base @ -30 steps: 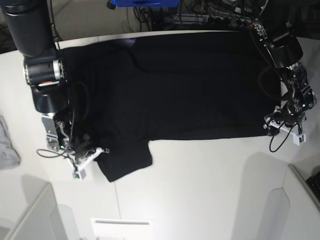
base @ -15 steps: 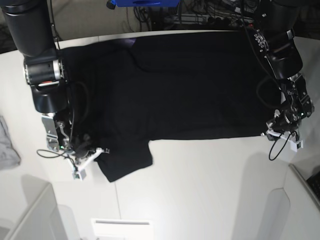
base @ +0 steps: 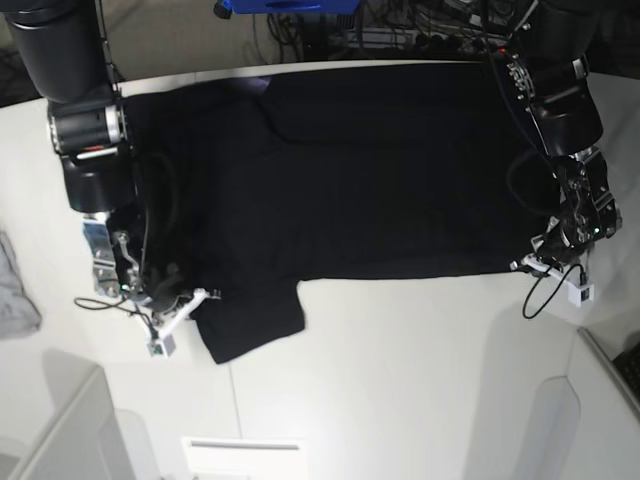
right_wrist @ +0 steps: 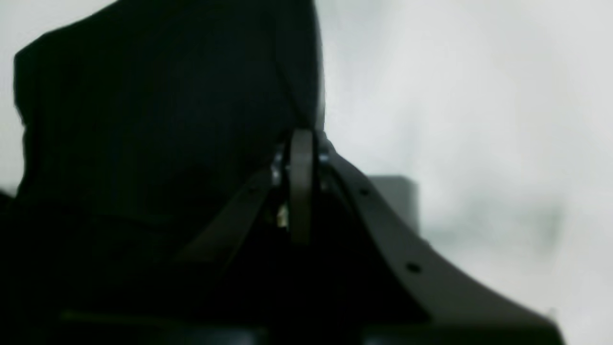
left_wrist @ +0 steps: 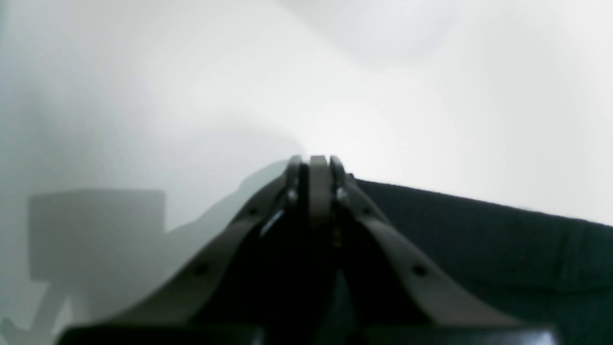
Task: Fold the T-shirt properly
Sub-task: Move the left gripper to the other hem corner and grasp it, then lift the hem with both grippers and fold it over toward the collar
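We see the black T-shirt (base: 360, 170) spread flat across the white surface (base: 420, 370), a sleeve jutting toward the near edge; our left claw (base: 530, 263) is clamped on its hem corner, our right claw (base: 195, 300) pinched on cloth beside the sleeve

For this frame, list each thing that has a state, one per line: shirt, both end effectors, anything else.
Large black cloth T-shirt: spread flat on the white table, unfolded.
Left end effector: shut on the T-shirt's corner.
Right end effector: shut on the T-shirt near the sleeve.
Small light-grey cloth: crumpled at the table edge.
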Robot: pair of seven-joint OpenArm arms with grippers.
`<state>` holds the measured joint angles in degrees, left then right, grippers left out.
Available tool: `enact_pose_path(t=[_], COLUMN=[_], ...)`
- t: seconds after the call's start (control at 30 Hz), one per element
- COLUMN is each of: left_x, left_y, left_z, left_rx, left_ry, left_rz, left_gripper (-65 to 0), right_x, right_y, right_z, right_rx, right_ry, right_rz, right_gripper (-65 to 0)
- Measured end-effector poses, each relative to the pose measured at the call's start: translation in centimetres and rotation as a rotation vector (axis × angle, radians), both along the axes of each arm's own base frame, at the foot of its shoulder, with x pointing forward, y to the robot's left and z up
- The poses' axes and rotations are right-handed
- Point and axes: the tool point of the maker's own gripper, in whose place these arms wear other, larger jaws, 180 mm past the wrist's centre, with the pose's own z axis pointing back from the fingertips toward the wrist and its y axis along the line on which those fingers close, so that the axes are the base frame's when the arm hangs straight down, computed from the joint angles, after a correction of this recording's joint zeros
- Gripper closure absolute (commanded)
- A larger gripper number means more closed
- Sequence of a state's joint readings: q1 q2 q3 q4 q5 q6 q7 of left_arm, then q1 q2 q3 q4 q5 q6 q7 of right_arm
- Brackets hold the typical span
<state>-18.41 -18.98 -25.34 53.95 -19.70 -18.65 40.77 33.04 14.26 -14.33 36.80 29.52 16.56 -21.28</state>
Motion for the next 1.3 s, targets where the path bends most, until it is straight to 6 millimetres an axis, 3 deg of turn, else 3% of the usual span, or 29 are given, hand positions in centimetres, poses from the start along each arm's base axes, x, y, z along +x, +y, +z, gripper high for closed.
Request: enact_pose_path(t=[0.2,0.37,0.53,0.77,0.97,1.3], left_x=[-1.5,-1.1,-1.9,-2.6,-4.2,-6.2], left_y=[-0.2,-0.5,-0.8,-1.1,-0.8,-1.7], left_z=[1.9,4.5,4.9,7.2,8.2,9.9], left_rx=[0.08,0.124,0.145,0.123,0.031,0.104], left_ry=[0.002,-0.052,-0.02,-0.096,-0.123,-0.127], left_rz=[-0.052,-0.083,-0.104,-0.096,-0.069,-0.122], left_gripper=[0.0,0.0,0.0,0.0,0.0,0.0], right_x=[0.5,-0.5,0.0,-2.3,-3.4,-5.4], right_y=[-0.8,-2.3,-2.4,-2.2,-3.1,-4.4], right_z=[1.8,2.0,4.1,2.9,3.8,6.0], right_rx=[0.019,0.049,0.061,0.05,0.062,0.049], right_ry=[-0.066,-0.064,-0.106,-0.068,-0.089,-0.123], right_rz=[-0.022,-0.077,-0.077,-0.062,-0.088,-0.106], right_gripper=[0.0,0.0,0.0,0.0,0.0,0.0])
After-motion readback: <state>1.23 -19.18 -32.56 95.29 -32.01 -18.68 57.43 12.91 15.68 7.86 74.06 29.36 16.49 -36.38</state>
